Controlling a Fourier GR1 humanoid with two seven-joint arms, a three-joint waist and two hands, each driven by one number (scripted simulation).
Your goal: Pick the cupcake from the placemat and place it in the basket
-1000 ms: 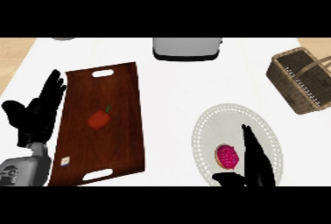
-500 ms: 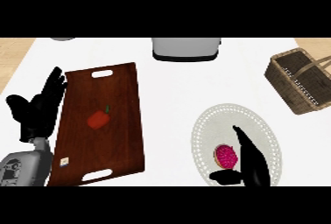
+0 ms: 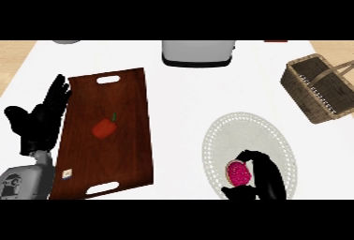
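Cupcake (image 3: 239, 174), pink-topped and speckled, sits on the near part of the round, pale placemat (image 3: 228, 136), toward the near right of the white counter (image 3: 187, 89). The right hand (image 3: 265, 178) comes in from the near edge and wraps about the cupcake: its fingers curl over the far and right side of the cake while the thumb shows just near of it, so the cake is pinched between them, and most of its pink top remains visible. The cake appears to rest on the mat; whether it is lifted at all cannot be told from this view. Far and to the right of the placemat, well apart from it, stands the wicker basket (image 3: 313, 91), tilted at an angle to the counter's edge, its handle arching over the open top on the right. At the far edge, near the middle, is a grey appliance (image 3: 197, 52), boxy with rounded corners. Left of the placemat lies a dark wooden tray (image 3: 131, 140) with a slot handle at its far end and another at its near end; a red pepper (image 3: 104, 127) with a green stem lies near the tray's middle, and a small pale tag sits at its near left corner. Just beside the tray's left edge, the left hand (image 3: 38, 122) rests open with straight fingers pointing to the far side, holding nothing, its grey forearm (image 3: 24, 180) showing at the near left.
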